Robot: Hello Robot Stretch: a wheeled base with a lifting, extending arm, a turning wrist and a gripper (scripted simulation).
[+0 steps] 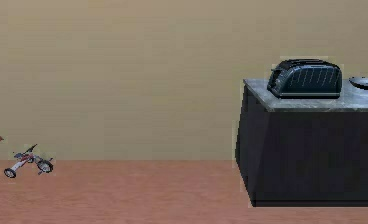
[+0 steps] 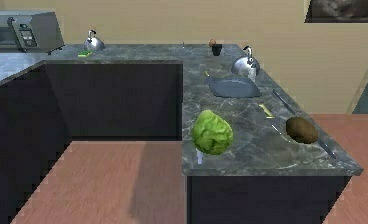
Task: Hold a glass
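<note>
Item 1, counter (image 2: 242, 150): you are looking along a dark speckled top carrying 1 green lettuce (image 2: 213, 132), 1 brown potato (image 2: 300, 128) and 2 kettles (image 2: 246, 64).

Item 2, glass: a small dark cup-like thing (image 2: 216, 46) is standing at the counter's far end, just beyond the nearer kettle. It is too small to confirm as the glass.

Item 3, claw: its state cannot be told.

Step, as judged: you are searching. Be approaching that far end for a closer check, and be keeping clear of the kettles.

Dark counter (image 2: 254, 152), lettuce (image 2: 213, 132), kettles (image 2: 246, 65), perhaps a potato (image 2: 300, 128)
</note>
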